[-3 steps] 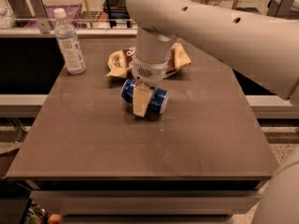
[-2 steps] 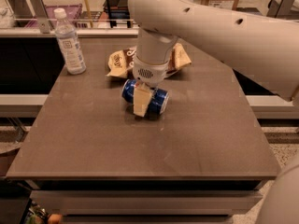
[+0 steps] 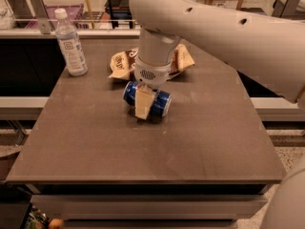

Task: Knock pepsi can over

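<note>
The pepsi can [image 3: 160, 103], dark blue with a silver end, lies on its side near the middle of the dark table [image 3: 143, 147]. My gripper [image 3: 143, 104] hangs from the big white arm [image 3: 214, 27] and comes straight down onto the can. Its cream tip stands in front of the can's middle and hides part of it. The can's two ends show to the left and right of the tip.
A brown-and-cream snack bag [image 3: 121, 61] lies just behind the can, partly hidden by the arm. A clear water bottle [image 3: 70, 44] with a white cap stands at the back left corner. A shelf with rails runs behind the table.
</note>
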Motion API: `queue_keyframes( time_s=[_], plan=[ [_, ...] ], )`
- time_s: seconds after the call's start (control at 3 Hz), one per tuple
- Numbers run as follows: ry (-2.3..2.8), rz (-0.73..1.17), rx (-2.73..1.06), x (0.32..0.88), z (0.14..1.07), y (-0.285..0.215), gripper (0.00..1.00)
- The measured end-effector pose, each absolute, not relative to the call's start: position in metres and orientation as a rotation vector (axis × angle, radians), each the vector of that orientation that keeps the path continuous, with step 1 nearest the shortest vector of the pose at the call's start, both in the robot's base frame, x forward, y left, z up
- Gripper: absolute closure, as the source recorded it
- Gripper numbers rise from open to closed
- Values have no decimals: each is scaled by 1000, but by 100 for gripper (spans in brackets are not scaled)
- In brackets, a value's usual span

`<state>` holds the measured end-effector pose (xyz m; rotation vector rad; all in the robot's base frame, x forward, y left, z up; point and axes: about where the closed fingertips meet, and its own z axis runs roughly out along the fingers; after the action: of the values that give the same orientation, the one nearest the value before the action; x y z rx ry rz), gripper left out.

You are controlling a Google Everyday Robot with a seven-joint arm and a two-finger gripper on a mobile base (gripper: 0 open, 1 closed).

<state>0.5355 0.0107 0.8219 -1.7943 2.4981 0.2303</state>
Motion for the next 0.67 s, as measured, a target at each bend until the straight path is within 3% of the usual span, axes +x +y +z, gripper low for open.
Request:
queue_keyframes(
  time_s=[0.67],
  plan=[
    [2493, 228, -1793, 535, 822, 11, 13]
  ],
)
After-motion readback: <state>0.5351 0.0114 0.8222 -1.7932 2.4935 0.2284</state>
